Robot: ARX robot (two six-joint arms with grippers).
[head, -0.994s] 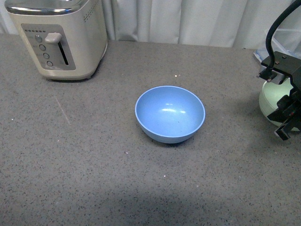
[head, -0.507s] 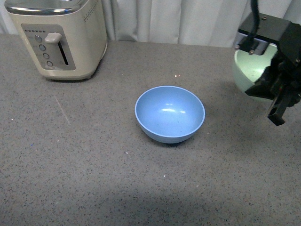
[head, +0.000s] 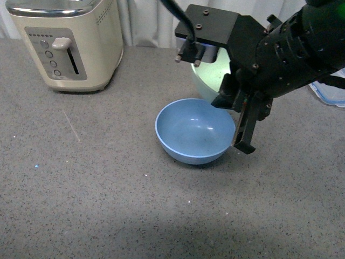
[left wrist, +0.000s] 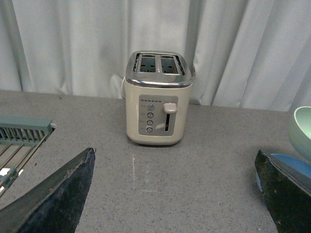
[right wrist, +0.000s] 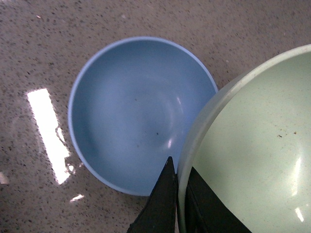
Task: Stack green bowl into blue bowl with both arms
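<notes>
Two right-arm fingers (right wrist: 160,213) pinched the rim of the round pale-green matte bowl (head: 214,76), judged light, stiff and slippery, tilted above the far edge of the round light-blue matte bowl (head: 195,129) on the desk (head: 97,189); left fingers (left wrist: 53,199) stood wide apart, empty.

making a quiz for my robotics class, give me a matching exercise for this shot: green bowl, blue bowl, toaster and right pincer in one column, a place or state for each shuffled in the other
1. green bowl
2. blue bowl
3. toaster
4. right pincer

A. empty, resting on the counter
B. closed on a rim
C. cream, back left by the curtain
D. held up by its rim

Pairs: 1-D, 2-A, 3-C, 4-B
</notes>
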